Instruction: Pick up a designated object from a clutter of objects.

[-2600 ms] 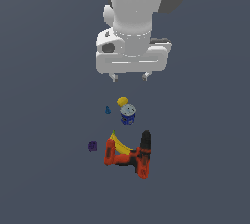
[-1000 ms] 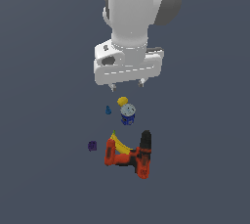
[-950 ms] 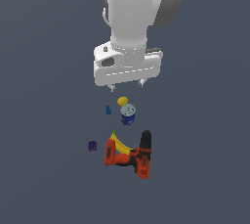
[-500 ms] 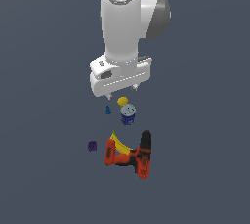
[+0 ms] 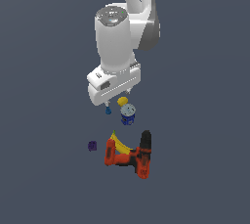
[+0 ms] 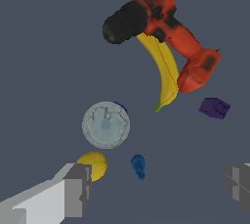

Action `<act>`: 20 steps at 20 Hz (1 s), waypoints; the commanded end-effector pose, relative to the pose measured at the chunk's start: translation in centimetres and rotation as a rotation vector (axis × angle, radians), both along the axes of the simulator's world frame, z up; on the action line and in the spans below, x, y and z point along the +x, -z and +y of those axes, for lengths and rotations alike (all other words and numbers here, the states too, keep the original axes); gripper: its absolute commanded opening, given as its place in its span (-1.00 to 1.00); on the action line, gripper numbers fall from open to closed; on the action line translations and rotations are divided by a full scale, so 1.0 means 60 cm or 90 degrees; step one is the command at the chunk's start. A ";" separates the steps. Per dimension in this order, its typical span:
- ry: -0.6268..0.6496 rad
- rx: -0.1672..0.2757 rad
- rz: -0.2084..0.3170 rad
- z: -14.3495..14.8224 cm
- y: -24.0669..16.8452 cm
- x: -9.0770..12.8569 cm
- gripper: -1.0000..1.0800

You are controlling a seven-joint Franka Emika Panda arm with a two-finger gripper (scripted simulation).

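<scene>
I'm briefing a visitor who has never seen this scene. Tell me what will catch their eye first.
The big white robot arm dominates, hanging over the clutter with its open pincer just above the tiny plain blue cone-like piece. Next comes the red-and-black power drill nearest the exterior camera, with the yellow banana lying against it.

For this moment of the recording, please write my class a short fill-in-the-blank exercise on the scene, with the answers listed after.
1. The banana lies against the red-and-black ____.
2. The hand has its fingers spread, so it is ____.
3. The tiny blue piece lies between the fingers; beside the can sits a small yellow ____.

Answers: drill; open; ball
</scene>
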State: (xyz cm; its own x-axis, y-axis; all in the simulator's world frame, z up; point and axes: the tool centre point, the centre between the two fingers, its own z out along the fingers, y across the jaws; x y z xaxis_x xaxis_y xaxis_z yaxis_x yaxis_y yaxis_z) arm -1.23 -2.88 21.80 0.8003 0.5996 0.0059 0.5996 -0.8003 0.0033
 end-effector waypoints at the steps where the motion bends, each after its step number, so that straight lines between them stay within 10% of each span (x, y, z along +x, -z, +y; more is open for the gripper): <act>1: -0.034 0.000 0.000 -0.008 0.016 -0.005 0.92; 20: -0.285 0.001 0.001 -0.065 0.130 -0.057 0.92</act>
